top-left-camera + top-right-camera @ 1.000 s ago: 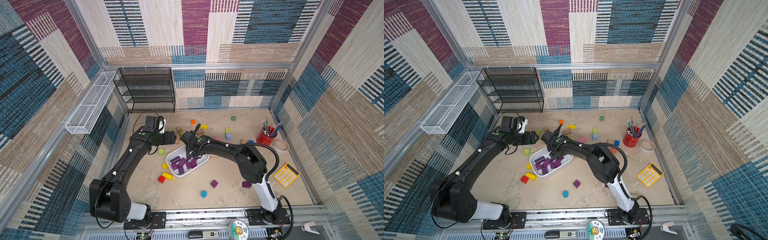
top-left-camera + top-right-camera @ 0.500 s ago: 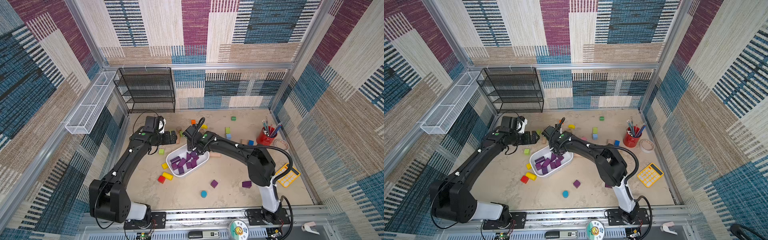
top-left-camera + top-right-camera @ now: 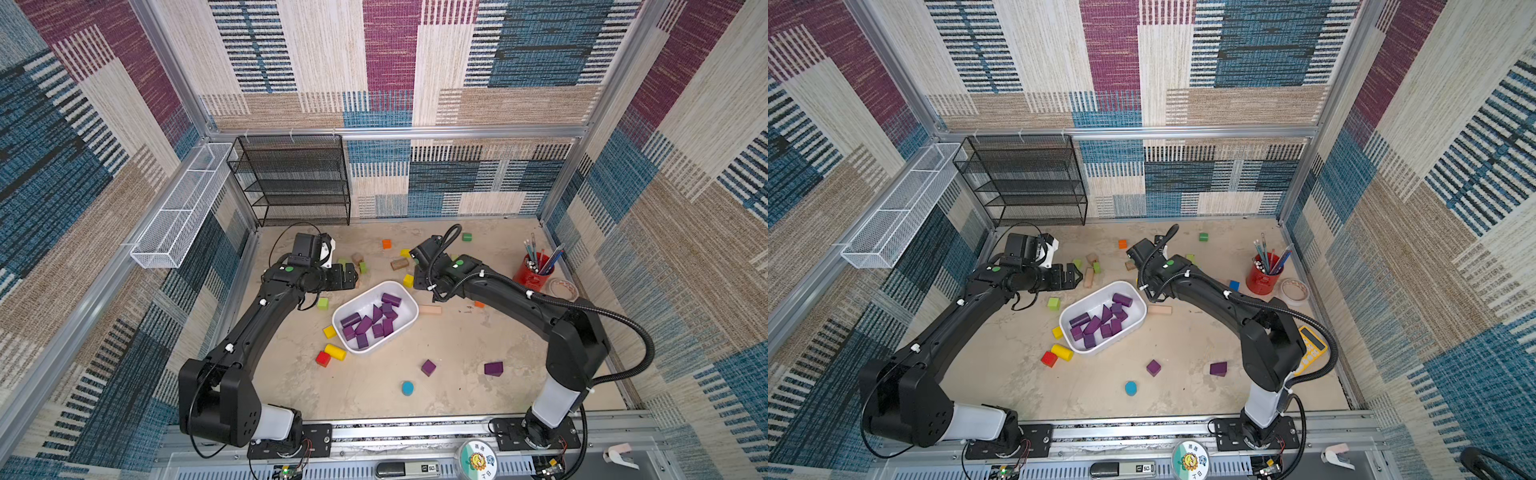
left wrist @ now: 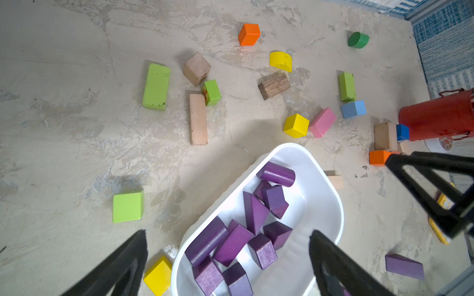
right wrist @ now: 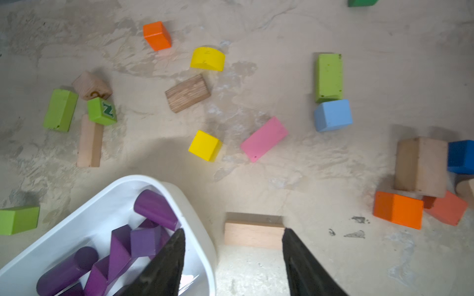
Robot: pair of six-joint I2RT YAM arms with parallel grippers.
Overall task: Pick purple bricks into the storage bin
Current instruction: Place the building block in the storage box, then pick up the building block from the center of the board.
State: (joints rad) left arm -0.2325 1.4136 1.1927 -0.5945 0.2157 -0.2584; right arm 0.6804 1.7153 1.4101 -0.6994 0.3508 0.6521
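bin: storage bin (image 3: 358, 300) sits mid-tabletop (image 3: 374, 395), skewed, between my two arms; clear in both top views.
bin contents: purple bricks (image 3: 368, 324) piled loosely, mostly toward the near end. I make out a cylinder (image 4: 276, 174) lying at the far end, a wedge (image 4: 254, 212), bars and cubes. No other colours inside.
loose purple: a purple cube (image 3: 428, 367) and a second purple block (image 3: 493, 368) on the tabletop, nearer the arm bases, well apart from the bin.
red cup: red cup (image 3: 534, 274) back right, upright, pens (image 3: 540, 257) standing in it; tape roll (image 3: 561, 289) just beside.
left tool: left tool (image 3: 1073, 276) released, jaws wide, nothing in them; it hangs just off the bin's far-left end.
right tool: right tool (image 5: 233, 230) released, jaws partly apart, nothing between; it hangs off the bin's far-right rim, above a plain wooden bar (image 5: 254, 234).
change vs a second ago: the right tool was over the bin's far end, now it's pulled back and right, off the bin. The cylinder lies where it hung. Left arm is about where it was.
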